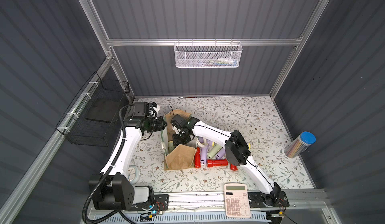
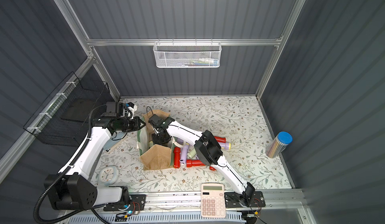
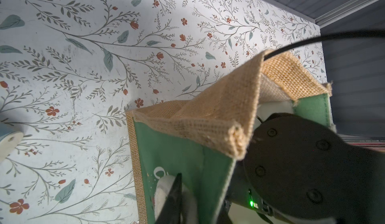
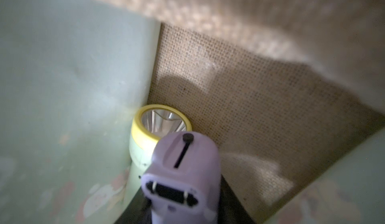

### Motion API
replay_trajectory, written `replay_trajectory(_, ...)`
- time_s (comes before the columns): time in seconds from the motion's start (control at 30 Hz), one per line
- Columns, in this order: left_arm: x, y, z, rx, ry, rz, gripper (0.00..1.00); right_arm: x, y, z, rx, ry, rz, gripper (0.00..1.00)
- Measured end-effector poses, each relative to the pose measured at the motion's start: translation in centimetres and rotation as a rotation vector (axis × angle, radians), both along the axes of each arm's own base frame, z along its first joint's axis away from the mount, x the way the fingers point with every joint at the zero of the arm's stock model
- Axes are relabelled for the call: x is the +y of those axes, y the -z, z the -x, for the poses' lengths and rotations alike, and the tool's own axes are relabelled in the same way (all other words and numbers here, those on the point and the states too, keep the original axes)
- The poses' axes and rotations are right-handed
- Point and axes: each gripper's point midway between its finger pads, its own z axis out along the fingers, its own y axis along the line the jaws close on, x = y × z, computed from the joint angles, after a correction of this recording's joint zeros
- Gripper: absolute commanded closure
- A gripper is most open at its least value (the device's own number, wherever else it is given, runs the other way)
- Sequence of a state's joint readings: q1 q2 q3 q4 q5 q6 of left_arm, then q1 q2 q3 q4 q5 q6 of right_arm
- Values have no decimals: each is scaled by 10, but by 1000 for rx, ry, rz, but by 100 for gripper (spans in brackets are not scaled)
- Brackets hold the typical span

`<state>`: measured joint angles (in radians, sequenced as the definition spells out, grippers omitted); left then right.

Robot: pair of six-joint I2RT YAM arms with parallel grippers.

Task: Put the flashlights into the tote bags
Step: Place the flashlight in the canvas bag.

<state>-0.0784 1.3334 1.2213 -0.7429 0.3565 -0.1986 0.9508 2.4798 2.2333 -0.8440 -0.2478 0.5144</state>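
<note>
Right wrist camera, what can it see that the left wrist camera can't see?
Only the right wrist view looks inside the tote bag: a lilac flashlight close to the lens, and a pale green flashlight with a yellow ring standing in the corner. Only the left wrist view shows the bag's green outside panel, the flowery table, one left finger at the bag's wall, and the right arm's black wrist reaching in. Both show the bag's tan jute weave.

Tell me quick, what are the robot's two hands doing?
Left gripper: closed, holding the tote bag by its side.
Right gripper: opening, letting go of a lilac flashlight inside the bag.
</note>
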Motion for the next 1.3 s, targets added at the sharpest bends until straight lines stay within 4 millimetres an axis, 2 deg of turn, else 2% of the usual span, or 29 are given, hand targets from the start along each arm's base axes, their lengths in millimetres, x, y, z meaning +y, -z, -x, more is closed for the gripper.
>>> replay_trajectory(0.4,0,0,0,-1,0,-1,81,-4,7,4,47,-8,3,39)
replay_trajectory(0.57,1,0,0,-1,-2,-4,81,-2,8,8,67,-22,-15,36)
replay_trajectory(0.77,1,0,0,-1,-2,-4,81,-2,-3,14,87,-48,-59,31)
replay_trajectory(0.9,1,0,0,-2,-3,-4,81,0,-35,17,53,-73,-125,26)
replay_trajectory(1.13,2,0,-1,-3,-9,-13,81,9,-140,16,-109,-138,-337,22)
replay_trajectory(1.2,3,0,0,-5,-9,-13,81,8,-163,18,-147,-154,-386,21)
replay_trajectory(1.3,3,-1,0,-7,-11,-15,80,7,-186,21,-184,-173,-435,22)
